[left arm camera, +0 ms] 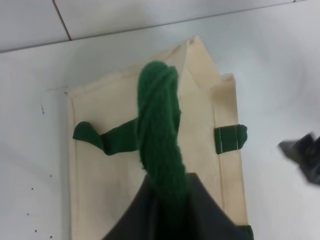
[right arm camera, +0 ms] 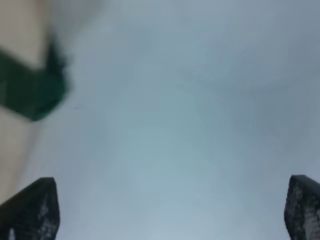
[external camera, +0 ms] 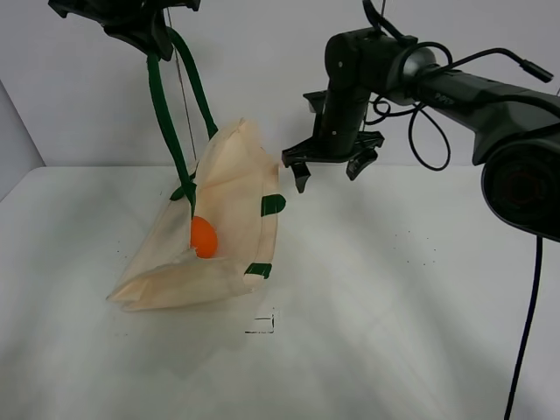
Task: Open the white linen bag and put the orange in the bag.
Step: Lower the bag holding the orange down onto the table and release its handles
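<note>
The white linen bag hangs by its dark green strap handle with its lower end resting on the table. The orange sits inside the bag's open mouth. My left gripper is high at the top left, shut on the green handle, holding the bag up. My right gripper is open and empty, in the air just right of the bag's upper edge. In the right wrist view its two fingertips stand wide apart, with a green tab of the bag at one side.
The white table spreads to the right and front of the bag. A small black square mark lies on the table near the bag's front corner. A white wall stands behind.
</note>
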Controlling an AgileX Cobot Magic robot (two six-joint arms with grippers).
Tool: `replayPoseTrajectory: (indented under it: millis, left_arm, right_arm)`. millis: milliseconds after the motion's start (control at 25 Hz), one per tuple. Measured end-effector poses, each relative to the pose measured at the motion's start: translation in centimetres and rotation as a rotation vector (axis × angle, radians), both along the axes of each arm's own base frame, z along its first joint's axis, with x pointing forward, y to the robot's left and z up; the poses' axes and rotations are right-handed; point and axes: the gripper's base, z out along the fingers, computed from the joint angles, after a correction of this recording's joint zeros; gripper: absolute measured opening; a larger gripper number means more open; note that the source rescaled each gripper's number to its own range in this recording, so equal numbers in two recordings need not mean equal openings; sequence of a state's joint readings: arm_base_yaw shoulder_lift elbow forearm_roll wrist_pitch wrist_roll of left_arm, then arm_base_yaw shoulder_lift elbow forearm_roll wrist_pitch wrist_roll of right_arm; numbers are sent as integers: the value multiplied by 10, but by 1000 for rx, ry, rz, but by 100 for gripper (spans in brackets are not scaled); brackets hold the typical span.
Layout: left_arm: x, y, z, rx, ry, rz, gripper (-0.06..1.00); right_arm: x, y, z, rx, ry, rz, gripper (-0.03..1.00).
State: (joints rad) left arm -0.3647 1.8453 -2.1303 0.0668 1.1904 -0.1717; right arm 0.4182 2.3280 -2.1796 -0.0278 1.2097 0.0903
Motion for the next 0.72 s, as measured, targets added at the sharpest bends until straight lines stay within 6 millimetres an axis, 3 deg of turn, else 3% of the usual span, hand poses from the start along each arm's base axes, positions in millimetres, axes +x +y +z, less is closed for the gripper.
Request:
replayPoseTrajectory:
  millis: [200, 440, 560, 720]
  left_arm:
    - [0, 0, 0, 0, 0, 0, 0]
    - [0, 0, 0, 0, 0, 0, 0]
    - [0, 0, 0, 0, 0, 0, 0]
    - [0, 0, 0, 0, 0, 0, 0]
  right_arm:
    - [26, -73, 0, 0, 1, -142, 100]
    - [40, -150, 0, 19, 6, -293, 100]
    - [41, -172, 0, 19, 5, -334, 100]
    - [42, -178, 0, 40, 10, -342, 100]
